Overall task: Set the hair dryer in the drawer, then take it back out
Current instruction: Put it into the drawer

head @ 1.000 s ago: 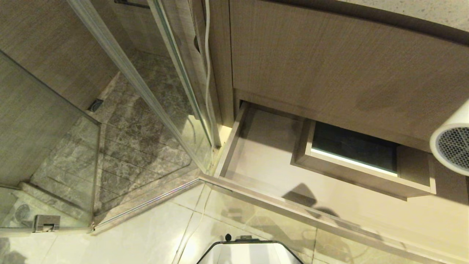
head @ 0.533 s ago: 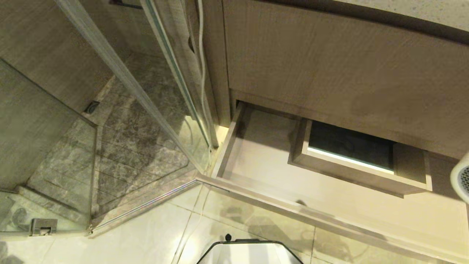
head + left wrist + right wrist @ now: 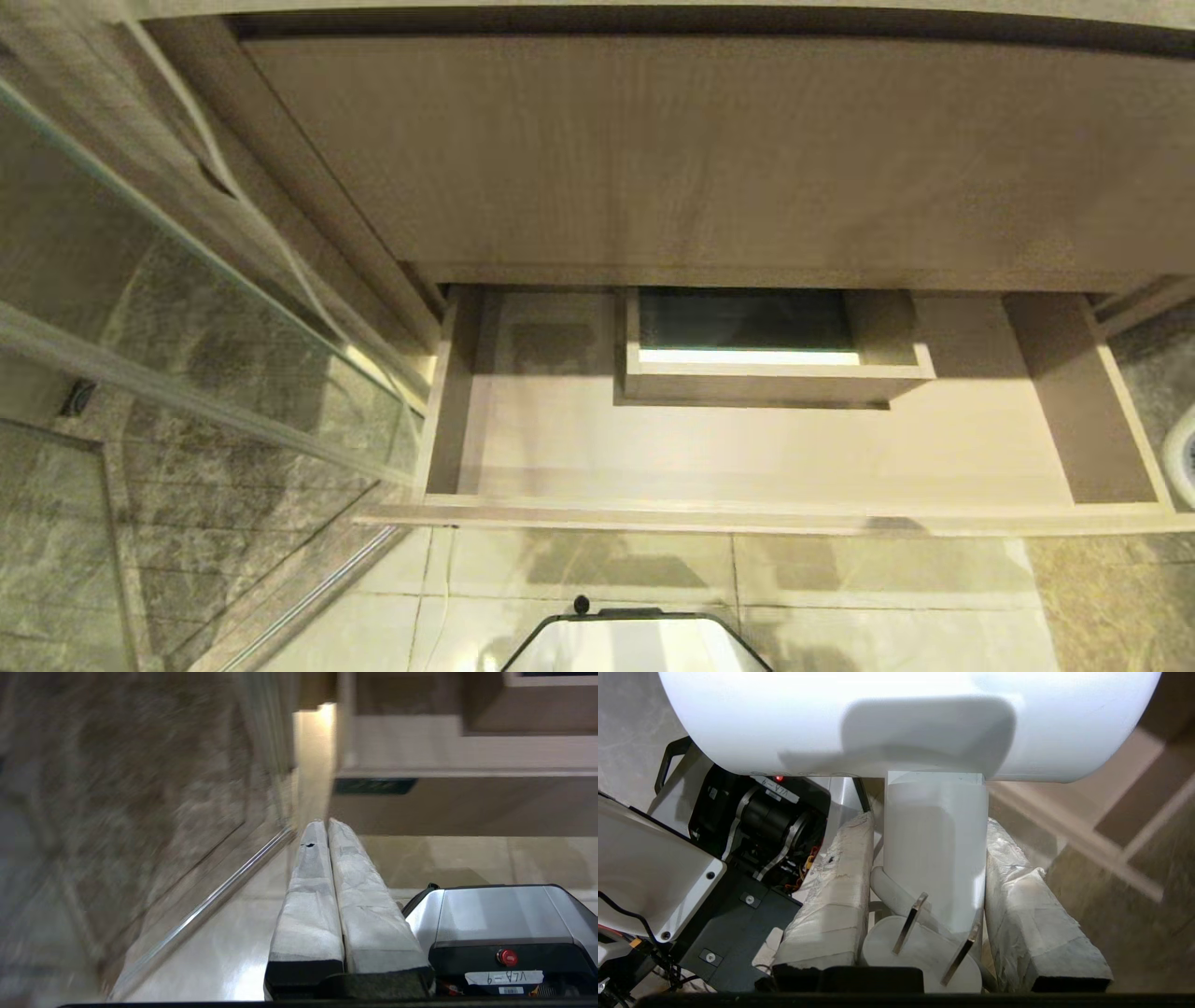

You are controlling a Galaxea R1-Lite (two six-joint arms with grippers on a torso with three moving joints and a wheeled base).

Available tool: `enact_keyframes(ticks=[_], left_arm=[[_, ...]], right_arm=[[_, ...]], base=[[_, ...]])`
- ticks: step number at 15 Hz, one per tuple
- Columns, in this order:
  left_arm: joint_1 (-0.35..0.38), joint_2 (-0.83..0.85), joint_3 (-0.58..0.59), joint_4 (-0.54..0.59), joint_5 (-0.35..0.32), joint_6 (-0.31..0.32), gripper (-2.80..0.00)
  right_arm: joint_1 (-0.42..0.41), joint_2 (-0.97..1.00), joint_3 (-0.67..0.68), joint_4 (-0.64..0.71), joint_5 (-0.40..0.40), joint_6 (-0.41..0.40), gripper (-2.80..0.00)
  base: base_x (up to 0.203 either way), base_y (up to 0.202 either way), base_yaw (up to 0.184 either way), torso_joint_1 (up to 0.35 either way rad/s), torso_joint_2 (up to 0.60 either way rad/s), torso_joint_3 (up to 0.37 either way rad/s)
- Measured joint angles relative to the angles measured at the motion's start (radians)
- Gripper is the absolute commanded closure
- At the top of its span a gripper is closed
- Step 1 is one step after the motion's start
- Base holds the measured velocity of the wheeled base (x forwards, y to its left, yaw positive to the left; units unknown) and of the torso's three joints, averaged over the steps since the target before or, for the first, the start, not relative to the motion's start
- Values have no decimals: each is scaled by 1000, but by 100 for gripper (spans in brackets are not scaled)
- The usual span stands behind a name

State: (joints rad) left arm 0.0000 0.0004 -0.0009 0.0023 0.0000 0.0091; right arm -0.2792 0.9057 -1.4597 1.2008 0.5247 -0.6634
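The drawer [image 3: 766, 457] is standing pulled out from under the tall wood-grain front panel [image 3: 709, 159], its floor lying bare around the boxed cut-out [image 3: 766, 359] near its back. The right claw [image 3: 924, 868] is gripping the hair dryer [image 3: 906, 718] by its white handle, one padded finger pressing on each side, with the thick barrel lying crosswise beyond the fingertips. The dryer's plug [image 3: 920, 952] is sitting between the finger bases, its two metal prongs sticking up. From the head camera, only a sliver of the dryer's round end [image 3: 1184, 457] is showing at the right edge, just outside the drawer's right wall. The left claw [image 3: 327, 826] is hanging pressed together and holding nothing, beside the robot's base [image 3: 495, 924] above the pale tiled floor [image 3: 224, 952], near the glass shower partition [image 3: 187, 308].
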Motion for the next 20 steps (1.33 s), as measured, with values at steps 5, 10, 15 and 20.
enact_keyframes(ticks=[5, 10, 15, 20], left_arm=[[0, 0, 0, -1, 0, 0, 0], [0, 0, 0, 0, 0, 0, 0], [0, 0, 0, 0, 0, 0, 0], [0, 0, 0, 0, 0, 0, 0]], right_arm=[[0, 1, 8, 1, -1, 0, 0], [-3, 13, 9, -4, -8, 1, 0], [-41, 97, -25, -15, -96, 8, 0], [-104, 288, -101, -22, -113, 6, 0]], base=[[0, 3, -80, 2, 1, 1], [0, 0, 0, 0, 0, 0], [0, 0, 0, 0, 0, 0], [0, 0, 0, 0, 0, 0]])
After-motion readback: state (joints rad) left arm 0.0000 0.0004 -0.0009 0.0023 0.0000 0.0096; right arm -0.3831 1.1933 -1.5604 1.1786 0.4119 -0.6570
